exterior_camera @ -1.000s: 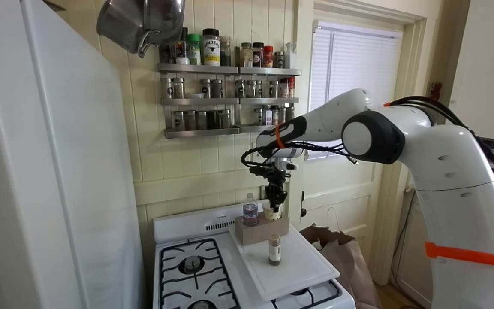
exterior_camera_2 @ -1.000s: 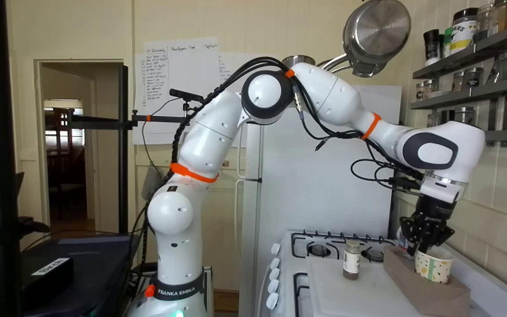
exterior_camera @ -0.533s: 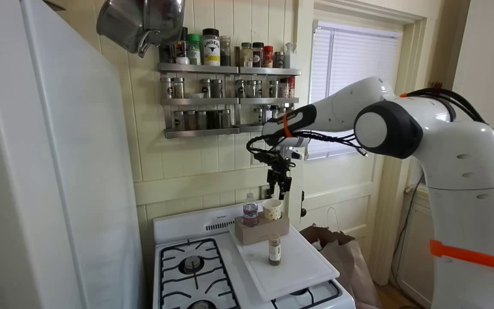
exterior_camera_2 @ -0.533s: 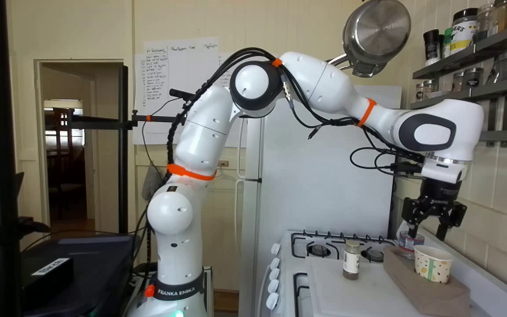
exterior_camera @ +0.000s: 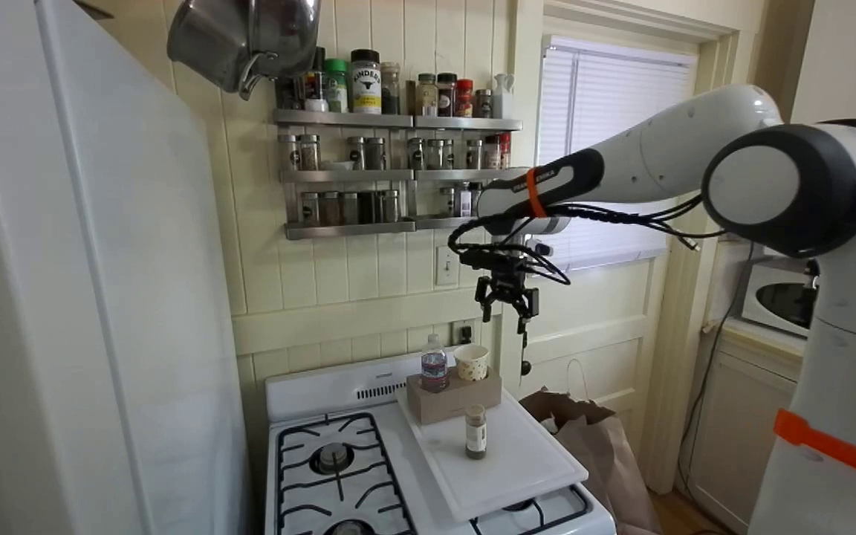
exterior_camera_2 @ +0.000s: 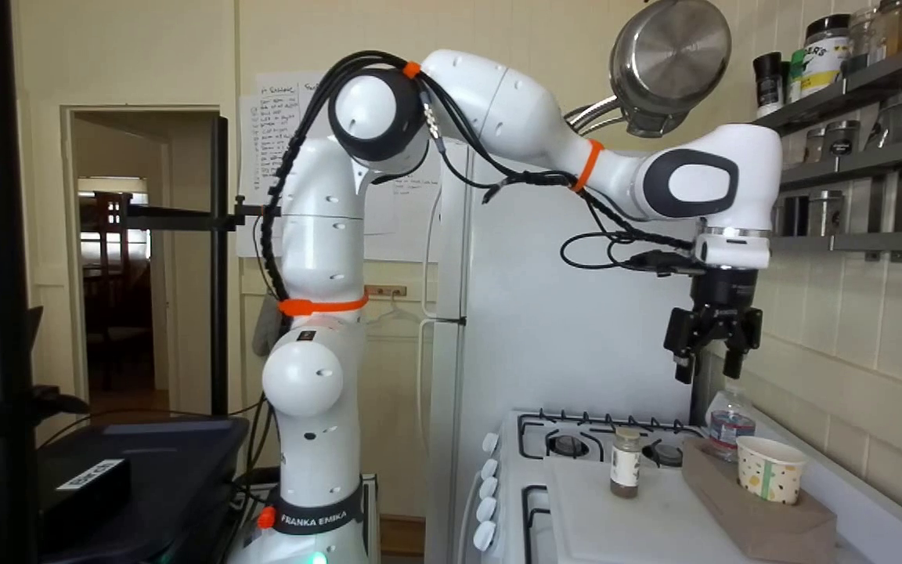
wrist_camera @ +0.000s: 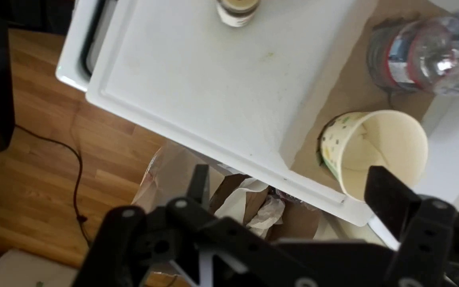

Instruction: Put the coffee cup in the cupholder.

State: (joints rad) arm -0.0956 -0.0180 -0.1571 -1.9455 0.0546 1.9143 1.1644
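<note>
The coffee cup (exterior_camera_2: 770, 474), pale cream with coloured spots, stands upright in the tan cardboard cupholder (exterior_camera_2: 772, 525), its base sunk into the top. Both exterior views show it there, beside a clear water bottle (exterior_camera: 434, 375) in the same holder. From above, in the wrist view, the cup (wrist_camera: 335, 143) is seen to be hollow, with a dark hole edge around its lower side. My gripper (exterior_camera_2: 708, 368) hangs above the stove, higher than the cup and apart from it. Its fingers are spread with nothing between them.
A small spice jar (exterior_camera: 475, 435) stands on the white board (exterior_camera: 524, 472) in front of the cupholder. Loaded spice shelves (exterior_camera: 346, 176) line the wall behind. A paper bag (exterior_camera: 595, 453) sits beside the stove. A steel pot (exterior_camera_2: 670, 63) hangs overhead.
The gripper has opened and let go of the cup. It has risen and drawn back from the wall, towards the robot's base. Cup, cupholder and bottle stay put.
</note>
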